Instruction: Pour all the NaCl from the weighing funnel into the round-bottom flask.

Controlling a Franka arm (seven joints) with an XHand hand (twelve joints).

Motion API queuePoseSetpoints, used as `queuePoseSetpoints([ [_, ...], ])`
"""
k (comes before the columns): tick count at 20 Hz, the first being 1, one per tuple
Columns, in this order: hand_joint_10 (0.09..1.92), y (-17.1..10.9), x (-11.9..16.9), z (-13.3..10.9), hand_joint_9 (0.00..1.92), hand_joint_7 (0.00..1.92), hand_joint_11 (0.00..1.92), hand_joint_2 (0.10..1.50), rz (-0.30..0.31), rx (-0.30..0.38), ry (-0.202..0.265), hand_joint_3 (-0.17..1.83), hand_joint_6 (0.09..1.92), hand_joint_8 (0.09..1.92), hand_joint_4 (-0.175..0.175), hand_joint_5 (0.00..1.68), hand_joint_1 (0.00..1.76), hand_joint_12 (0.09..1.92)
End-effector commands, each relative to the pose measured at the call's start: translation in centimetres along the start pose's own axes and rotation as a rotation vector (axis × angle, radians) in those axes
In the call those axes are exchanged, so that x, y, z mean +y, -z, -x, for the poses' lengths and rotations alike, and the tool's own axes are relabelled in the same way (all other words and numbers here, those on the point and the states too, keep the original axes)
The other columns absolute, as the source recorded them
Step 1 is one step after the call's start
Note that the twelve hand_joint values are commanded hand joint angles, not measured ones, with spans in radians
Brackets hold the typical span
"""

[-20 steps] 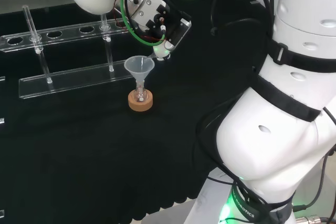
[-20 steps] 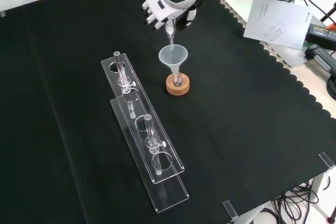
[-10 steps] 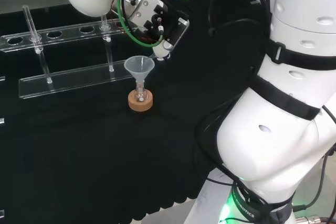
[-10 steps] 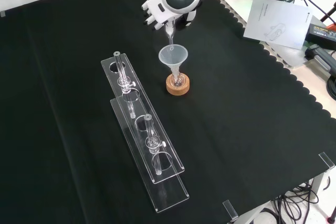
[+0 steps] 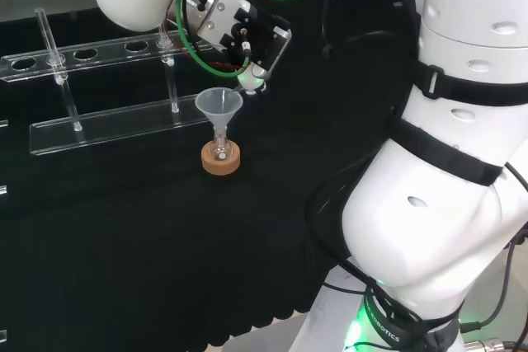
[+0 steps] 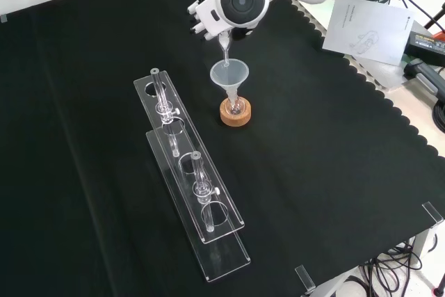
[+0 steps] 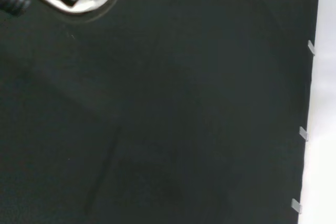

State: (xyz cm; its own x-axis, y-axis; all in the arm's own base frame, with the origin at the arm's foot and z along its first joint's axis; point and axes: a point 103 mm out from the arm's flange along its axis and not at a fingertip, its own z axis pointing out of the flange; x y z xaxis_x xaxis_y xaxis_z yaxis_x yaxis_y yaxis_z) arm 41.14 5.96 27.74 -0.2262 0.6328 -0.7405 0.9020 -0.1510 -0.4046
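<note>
A small round-bottom flask [image 6: 235,106] stands on a cork ring [image 6: 236,115] with a translucent plastic funnel [image 6: 229,74] in its neck. The hand [image 6: 204,17] hovers just beyond it, partly behind the arm's round grey-capped link [image 6: 243,1]. Its fingers are shut on a clear weighing funnel [image 6: 224,49], which is tilted steeply with its narrow end down over the plastic funnel's mouth. In the head view the hand [image 5: 247,39] sits up and to the right of the plastic funnel [image 5: 219,105], flask [image 5: 220,152] and cork ring [image 5: 221,162]. I cannot make out any powder.
A long clear two-tier rack with a few upright posts lies left of the flask in the front view, and at the back left [image 5: 99,125] in the head view. A paper sheet [image 6: 365,26] lies beyond the cloth's scalloped right edge.
The wrist has turned and shifted a little left in the head view. The weighing funnel's tip stays over the plastic funnel. Flask and rack have not moved.
</note>
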Motion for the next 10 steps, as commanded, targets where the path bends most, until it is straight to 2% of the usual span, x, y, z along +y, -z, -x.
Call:
queuePoseSetpoints([
  [1,0.30,0.23,-0.09,-0.02,0.99,0.66,0.85,0.64,0.005,-0.021,-0.004,0.71,0.78,0.64,0.175,1.23,1.11,1.03],
  [10,0.30,0.88,-0.38,-0.24,0.99,0.66,0.85,0.64,0.012,-0.074,-0.013,0.71,0.78,0.65,0.175,1.23,1.11,1.03],
])
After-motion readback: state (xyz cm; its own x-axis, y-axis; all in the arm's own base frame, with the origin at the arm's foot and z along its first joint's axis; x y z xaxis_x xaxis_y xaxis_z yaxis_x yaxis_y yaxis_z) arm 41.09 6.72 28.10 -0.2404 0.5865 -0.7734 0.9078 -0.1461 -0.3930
